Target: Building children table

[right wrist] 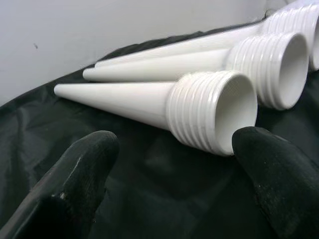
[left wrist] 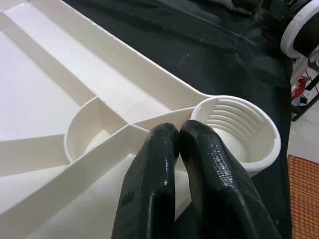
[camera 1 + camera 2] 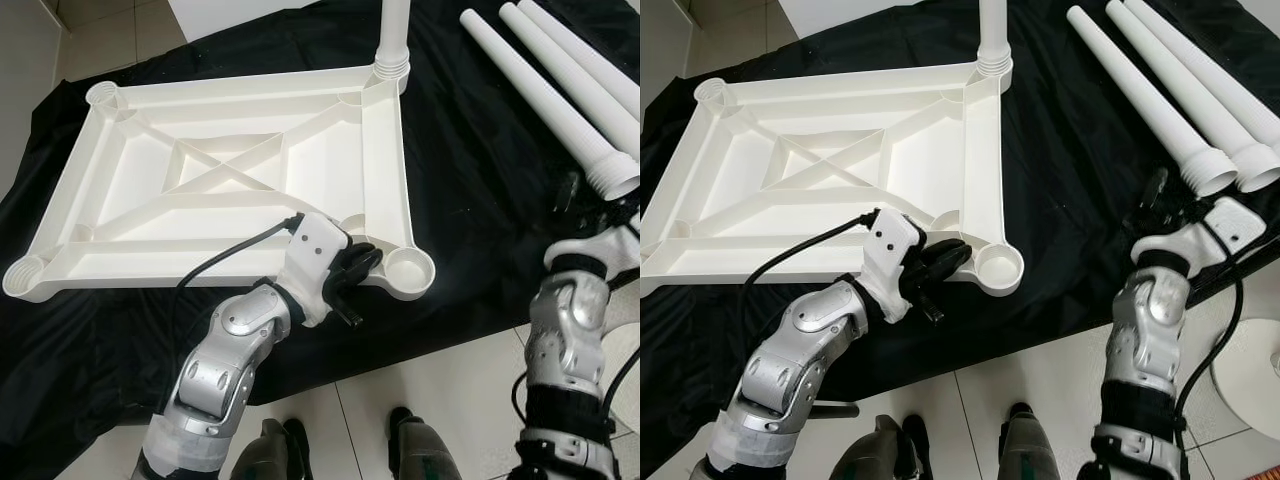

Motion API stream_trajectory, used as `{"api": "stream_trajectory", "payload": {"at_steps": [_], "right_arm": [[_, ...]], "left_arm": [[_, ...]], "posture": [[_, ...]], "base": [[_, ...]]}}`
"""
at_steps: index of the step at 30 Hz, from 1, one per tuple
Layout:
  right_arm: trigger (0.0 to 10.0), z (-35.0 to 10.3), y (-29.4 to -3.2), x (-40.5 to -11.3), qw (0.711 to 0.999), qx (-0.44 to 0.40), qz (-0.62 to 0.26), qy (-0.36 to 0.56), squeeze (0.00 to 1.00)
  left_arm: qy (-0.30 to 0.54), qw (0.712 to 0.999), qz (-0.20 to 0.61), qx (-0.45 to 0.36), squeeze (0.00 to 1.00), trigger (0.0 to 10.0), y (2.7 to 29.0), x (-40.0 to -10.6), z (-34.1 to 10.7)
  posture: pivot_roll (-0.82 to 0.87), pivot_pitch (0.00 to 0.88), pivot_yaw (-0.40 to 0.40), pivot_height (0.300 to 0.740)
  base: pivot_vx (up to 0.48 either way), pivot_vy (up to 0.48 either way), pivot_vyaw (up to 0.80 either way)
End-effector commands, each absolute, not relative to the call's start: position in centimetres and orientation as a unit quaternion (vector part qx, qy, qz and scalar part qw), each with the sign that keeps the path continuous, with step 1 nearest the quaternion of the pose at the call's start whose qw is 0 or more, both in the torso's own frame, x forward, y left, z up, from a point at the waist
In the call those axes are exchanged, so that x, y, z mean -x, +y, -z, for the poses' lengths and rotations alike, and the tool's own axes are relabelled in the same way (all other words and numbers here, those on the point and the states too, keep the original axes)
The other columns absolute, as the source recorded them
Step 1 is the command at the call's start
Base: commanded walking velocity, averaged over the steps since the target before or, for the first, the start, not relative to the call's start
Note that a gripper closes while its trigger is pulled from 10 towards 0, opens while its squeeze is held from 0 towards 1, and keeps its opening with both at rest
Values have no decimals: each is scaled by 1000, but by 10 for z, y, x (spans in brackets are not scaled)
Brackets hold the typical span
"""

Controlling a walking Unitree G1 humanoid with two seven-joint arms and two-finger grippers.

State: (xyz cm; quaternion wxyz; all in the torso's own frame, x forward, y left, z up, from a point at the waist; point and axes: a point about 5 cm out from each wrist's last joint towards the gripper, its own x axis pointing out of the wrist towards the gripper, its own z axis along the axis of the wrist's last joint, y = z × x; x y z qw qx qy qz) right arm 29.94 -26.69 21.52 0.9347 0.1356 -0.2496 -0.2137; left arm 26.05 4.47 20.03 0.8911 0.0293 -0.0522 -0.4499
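A white plastic tabletop (image 3: 386, 160) lies upside down on a black cloth, its ribs facing up. One white leg (image 3: 393, 38) stands screwed into its far right corner. My left gripper (image 3: 362, 262) is shut with nothing between its fingers (image 2: 149, 169); the tips rest at the near right corner, beside the empty threaded socket (image 2: 234, 127). Three loose tapered legs (image 3: 560, 105) lie side by side on the cloth to the right. My right gripper (image 3: 1155, 200) is open, just short of the threaded end of the nearest leg (image 1: 199, 107).
The black cloth (image 3: 470, 180) hangs over the near edge onto pale floor tiles (image 3: 430, 400). A white round object (image 3: 1252, 380) sits on the floor at the right. My feet (image 3: 410, 440) stand close to the cloth's edge.
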Motion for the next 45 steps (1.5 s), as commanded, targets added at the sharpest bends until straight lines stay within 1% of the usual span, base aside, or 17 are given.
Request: {"api": "stream_trajectory", "payload": {"at_steps": [1,16,19,20,21,23,24,25,26,29,32,33,37,39,44,45], "right_arm": [[10000,-212,-266,-304,942,-140,196,-235,0],[10000,-221,-267,-318,953,-128,158,-226,0],[10000,-222,-265,-324,960,-118,137,-214,0],[10000,-221,-262,-329,968,-106,115,-197,0],[7922,-219,-259,-334,974,-99,94,-179,0],[7922,-219,-259,-334,974,-99,94,-179,0],[4275,-218,-257,-337,979,-77,77,-170,0],[0,-215,-254,-341,984,-69,56,-153,0],[0,-215,-254,-341,984,-69,56,-153,0],[0,-211,-247,-344,990,-47,14,-134,0],[0,-211,-242,-344,990,-30,-3,-136,0],[0,-211,-241,-344,990,-15,-2,-140,0],[0,-211,-241,-343,990,-1,-1,-140,0],[10000,-212,-240,-341,988,25,0,-153,0],[10000,-218,-240,-335,982,35,4,-185,0],[5922,-220,-238,-333,981,26,-5,-192,0]], "left_arm": [[-45,904,424,-32,0,10000,51,-260,-199],[-42,908,417,-32,0,10000,53,-258,-198],[-42,908,416,-31,0,10000,54,-258,-199],[-41,908,416,-30,0,10000,54,-257,-200],[-41,908,415,-30,0,10000,54,-257,-200],[-41,908,415,-30,0,10000,54,-257,-200],[-40,909,414,-30,0,10000,54,-256,-200],[-39,909,414,-30,0,10000,54,-256,-200],[-39,909,414,-30,0,10000,54,-256,-200],[-38,910,411,-27,0,10000,53,-254,-200],[-36,911,410,-23,0,10000,53,-254,-200],[-36,912,409,-24,0,10000,53,-253,-199],[-35,912,408,-24,0,10000,53,-253,-199],[-34,913,406,-24,0,10000,52,-253,-199],[-35,913,405,-21,0,10000,52,-254,-200],[-35,913,405,-21,0,10000,52,-254,-199]], "posture": [[-12,278,179,740],[1,285,180,740],[7,290,183,740],[11,292,184,740],[13,294,184,740],[13,294,184,740],[14,295,185,740],[15,297,184,740],[15,297,184,740],[17,304,179,740],[17,305,177,740],[17,306,175,740],[15,305,174,740],[15,302,172,740],[9,299,170,740],[6,300,169,740]], "base": [[0,0,0],[0,0,0],[0,0,0],[0,0,0],[0,0,0],[0,0,0],[0,0,0],[0,0,0],[0,0,0],[0,0,0],[0,0,0],[0,0,0],[0,0,0],[0,0,0],[0,0,0],[0,0,0]]}}
